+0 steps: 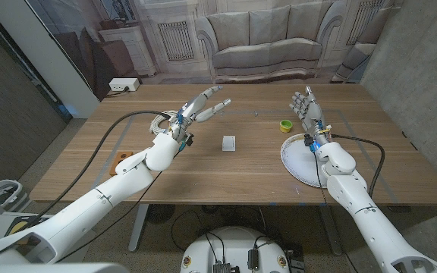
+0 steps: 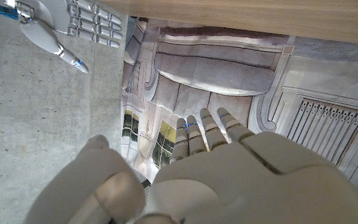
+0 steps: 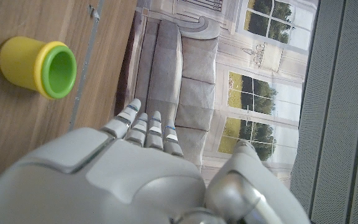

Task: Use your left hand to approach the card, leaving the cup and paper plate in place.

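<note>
1. Card (image 1: 229, 142): small, white, lying flat near the middle of the wooden table (image 1: 203, 178), touched by nothing.
2. Left hand (image 1: 198, 111): raised over the table up and to the left of the card, well apart from it, fingers spread and stretched toward the far edge, grasping nothing. Seen from the left wrist camera (image 2: 216, 168) as pale fingers reaching out straight and apart, nothing between them.
3. Cup (image 1: 286, 126): small, yellow outside with a green inside, standing on the table to the right of the card, just beyond the plate's far rim. In the right wrist view (image 3: 39, 67), open mouth visible, clear of the fingers.
4. Paper plate (image 1: 293, 161): white, round, lying near the table's right front part, partly covered by the right forearm.
5. Right hand (image 1: 306, 105): held upright just right of the cup, fingers extended and apart, released, holding nothing. From its own wrist camera (image 3: 135, 162), fingers straight, close to the cup but not touching. Also caught in the left wrist view (image 2: 73, 25), fingers open.
</note>
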`<state>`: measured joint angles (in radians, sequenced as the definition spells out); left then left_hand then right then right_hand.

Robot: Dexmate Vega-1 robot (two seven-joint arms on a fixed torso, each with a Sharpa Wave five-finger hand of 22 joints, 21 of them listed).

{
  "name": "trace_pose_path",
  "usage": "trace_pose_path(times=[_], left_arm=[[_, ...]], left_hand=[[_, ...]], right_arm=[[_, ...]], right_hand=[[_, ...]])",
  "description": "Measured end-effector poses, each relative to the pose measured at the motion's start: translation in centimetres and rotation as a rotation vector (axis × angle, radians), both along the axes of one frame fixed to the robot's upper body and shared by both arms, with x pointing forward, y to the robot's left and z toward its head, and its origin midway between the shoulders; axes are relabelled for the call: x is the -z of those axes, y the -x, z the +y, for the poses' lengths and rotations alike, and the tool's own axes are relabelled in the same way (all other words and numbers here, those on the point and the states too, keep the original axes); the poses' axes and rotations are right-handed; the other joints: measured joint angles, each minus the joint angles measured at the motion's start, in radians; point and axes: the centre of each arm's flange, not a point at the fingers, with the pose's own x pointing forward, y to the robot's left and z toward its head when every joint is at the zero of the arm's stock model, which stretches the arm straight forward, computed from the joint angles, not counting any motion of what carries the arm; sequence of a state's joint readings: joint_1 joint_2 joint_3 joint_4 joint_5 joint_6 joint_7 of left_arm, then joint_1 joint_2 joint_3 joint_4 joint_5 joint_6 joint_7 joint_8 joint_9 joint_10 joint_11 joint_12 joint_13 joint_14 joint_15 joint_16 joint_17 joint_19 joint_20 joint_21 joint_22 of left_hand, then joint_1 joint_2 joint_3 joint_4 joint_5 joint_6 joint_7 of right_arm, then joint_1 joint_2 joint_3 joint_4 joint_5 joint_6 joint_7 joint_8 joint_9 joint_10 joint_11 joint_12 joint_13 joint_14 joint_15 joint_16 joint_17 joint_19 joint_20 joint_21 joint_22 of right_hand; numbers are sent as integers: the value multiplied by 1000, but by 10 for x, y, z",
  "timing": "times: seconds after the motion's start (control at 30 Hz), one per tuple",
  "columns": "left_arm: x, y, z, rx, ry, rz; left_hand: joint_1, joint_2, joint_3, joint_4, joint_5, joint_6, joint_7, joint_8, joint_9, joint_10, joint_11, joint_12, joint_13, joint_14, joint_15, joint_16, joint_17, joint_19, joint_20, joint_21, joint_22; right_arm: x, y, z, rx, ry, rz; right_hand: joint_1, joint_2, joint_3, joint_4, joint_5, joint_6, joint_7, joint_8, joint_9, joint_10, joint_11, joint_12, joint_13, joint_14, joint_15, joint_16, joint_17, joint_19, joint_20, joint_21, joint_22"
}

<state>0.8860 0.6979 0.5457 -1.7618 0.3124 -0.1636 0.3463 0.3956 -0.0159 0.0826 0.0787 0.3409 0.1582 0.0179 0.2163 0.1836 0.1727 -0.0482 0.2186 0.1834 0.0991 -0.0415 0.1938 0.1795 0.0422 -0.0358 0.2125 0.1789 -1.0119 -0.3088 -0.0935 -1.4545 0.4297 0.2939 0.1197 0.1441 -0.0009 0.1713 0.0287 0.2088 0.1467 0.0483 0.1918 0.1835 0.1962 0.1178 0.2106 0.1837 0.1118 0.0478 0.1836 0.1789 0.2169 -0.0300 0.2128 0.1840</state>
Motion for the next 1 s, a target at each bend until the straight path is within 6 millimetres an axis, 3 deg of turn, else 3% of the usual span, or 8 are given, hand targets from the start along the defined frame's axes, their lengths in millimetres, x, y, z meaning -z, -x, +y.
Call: trace_pose_path(times=[0.87, 1.0], left_arm=[[4, -1, -8, -133, -85, -60], [5, 1, -17, -143, -112, -73]], left_hand=[[9, 9, -4, -4, 0, 15, -7, 0, 0, 5, -5, 0, 5, 5, 5, 0, 0, 0, 0, 0, 0], [13, 5, -4, -4, 0, 16, -9, 0, 0, 11, -11, 0, 5, 5, 5, 0, 0, 0, 0, 0, 0]], right_arm=[[0, 6, -5, 7, -3, -7], [0, 6, -6, 6, -4, -3]], right_hand=[[-4, 4, 0, 0, 0, 11, 0, 0, 0, 9, -2, 0, 0, 0, 0, 0, 0, 0, 0, -7, 0], [-4, 4, 0, 0, 0, 11, 0, 0, 0, 11, 0, 0, 0, 6, 6, 0, 0, 0, 0, -7, 0]])
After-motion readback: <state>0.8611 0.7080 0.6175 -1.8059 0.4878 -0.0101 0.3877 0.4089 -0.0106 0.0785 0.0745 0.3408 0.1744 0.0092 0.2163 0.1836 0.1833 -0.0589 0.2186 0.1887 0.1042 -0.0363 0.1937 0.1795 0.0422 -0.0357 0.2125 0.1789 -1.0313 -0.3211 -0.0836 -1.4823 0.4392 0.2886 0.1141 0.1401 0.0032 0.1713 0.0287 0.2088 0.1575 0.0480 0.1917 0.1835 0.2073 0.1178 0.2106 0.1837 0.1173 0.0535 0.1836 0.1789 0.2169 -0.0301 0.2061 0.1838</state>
